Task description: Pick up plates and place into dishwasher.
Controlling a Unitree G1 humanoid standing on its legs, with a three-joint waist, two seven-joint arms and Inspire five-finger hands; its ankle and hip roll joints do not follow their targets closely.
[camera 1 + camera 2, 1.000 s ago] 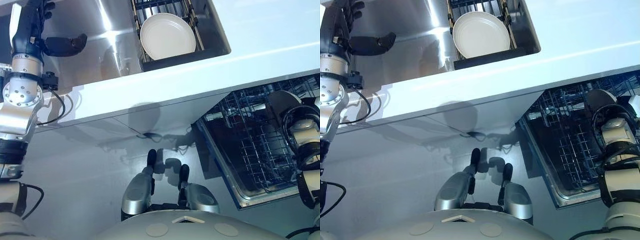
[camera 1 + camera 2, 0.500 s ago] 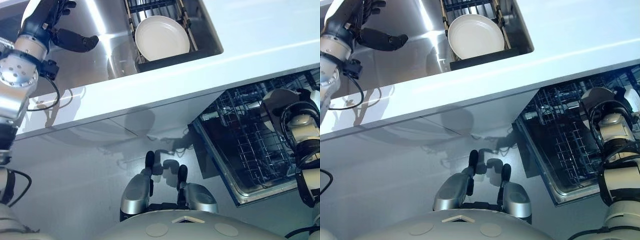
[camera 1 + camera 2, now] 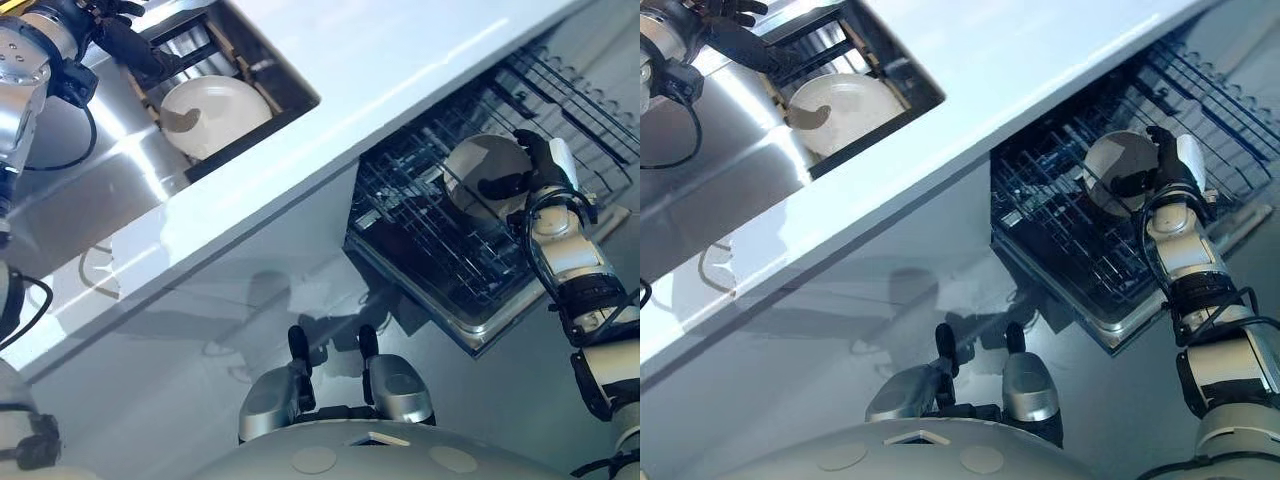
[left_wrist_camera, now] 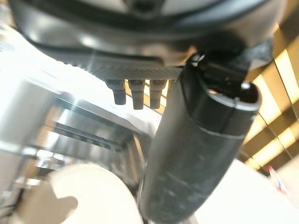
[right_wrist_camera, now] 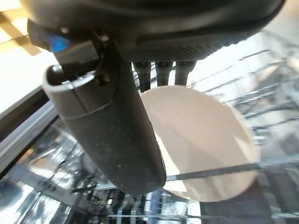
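A white plate (image 3: 220, 115) lies in a black drying rack (image 3: 262, 131) inside the steel sink. My left hand (image 3: 130, 48) hovers just beyond the plate's far-left edge, open, its thumb (image 4: 201, 154) stretched out over the rack. A second white plate (image 3: 475, 165) lies tilted over the lower rack (image 3: 430, 240) of the open dishwasher. My right hand (image 3: 535, 165) is open at this plate (image 5: 205, 140), with the thumb (image 5: 112, 126) across its face and the fingers behind its rim.
A pale countertop (image 3: 380, 60) runs between the sink and the dishwasher. The steel sink basin (image 3: 90, 190) lies to the left of the drying rack. An upper wire rack (image 3: 590, 110) juts out beyond my right hand.
The camera has swung round, so the whole scene is turned. My left hand has moved from over the sink basin to over the far-left corner of the drying rack. My right hand has opened at its plate.
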